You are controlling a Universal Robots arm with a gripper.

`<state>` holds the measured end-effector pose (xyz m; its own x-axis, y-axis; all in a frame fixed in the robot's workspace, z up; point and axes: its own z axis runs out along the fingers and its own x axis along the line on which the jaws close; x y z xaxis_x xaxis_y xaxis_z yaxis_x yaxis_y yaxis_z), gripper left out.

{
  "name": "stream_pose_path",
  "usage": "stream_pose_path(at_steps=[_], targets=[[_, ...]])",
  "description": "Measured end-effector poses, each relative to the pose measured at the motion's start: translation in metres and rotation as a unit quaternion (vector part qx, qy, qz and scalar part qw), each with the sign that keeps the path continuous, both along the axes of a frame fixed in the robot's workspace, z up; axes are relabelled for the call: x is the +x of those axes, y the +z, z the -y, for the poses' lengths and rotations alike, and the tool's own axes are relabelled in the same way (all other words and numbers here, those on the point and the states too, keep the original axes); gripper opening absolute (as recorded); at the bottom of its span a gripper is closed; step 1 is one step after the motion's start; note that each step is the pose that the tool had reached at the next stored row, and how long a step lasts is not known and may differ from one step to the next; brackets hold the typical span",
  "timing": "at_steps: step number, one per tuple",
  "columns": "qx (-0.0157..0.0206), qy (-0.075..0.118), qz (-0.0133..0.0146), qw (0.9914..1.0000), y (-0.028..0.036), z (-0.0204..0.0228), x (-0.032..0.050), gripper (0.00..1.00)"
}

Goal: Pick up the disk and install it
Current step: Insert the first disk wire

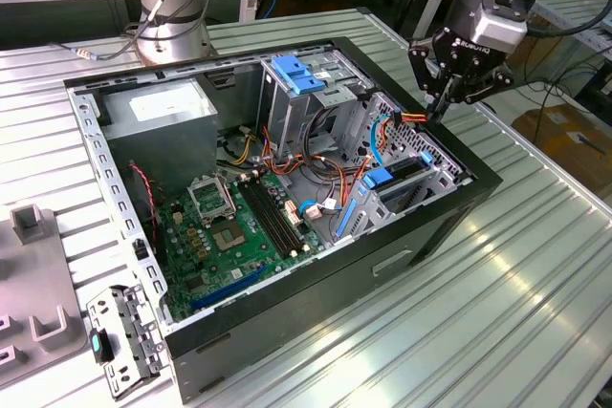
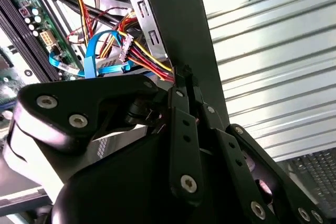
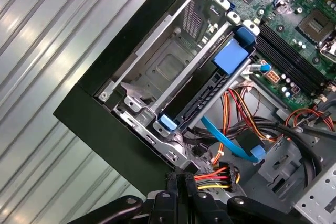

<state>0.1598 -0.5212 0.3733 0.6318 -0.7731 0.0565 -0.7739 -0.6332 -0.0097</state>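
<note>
Above the far corner of the open computer case (image 1: 316, 279), on the exterior view's right, I see my tool (image 1: 438, 110) with its fingers (image 2: 181, 124) nearly together, clenched on some wires. Its tips hold a bundle of red, yellow and black wires (image 3: 218, 175). Inside the case, the disk (image 3: 210, 90) with its blue rails sits in the metal drive bay (image 3: 157, 72). Beside the bay lies the green motherboard (image 1: 239, 231). The case stands on the ribbed table (image 1: 497, 303).

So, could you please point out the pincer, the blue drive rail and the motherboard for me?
pincer (image 1: 442, 100), exterior view, between its fingertips, above the case's edge.
blue drive rail (image 3: 230, 56), first wrist view, on its flat blue tab.
motherboard (image 1: 229, 236), exterior view, on the green board near the memory slots.
</note>
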Motion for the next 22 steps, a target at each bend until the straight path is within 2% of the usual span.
stream_pose_path(at_steps=[3,6,13,14,20,22], targets=[[0.0000,-0.037,0.0000,0.99933,0.0000,0.0000,0.0000,0.17],[0.0000,-0.059,0.0000,0.99828,0.0000,0.0000,0.0000,0.17],[0.0000,-0.065,0.0000,0.99790,0.0000,0.0000,-0.0031,0.17],[0.0000,-0.070,0.0000,0.99755,0.0000,0.0000,-0.0031,0.17],[0.0000,-0.123,-0.0001,0.99235,-0.0001,0.0000,-0.0032,0.17],[0.0000,-0.141,0.0000,0.99006,-0.0001,0.0000,-0.0032,0.17]])
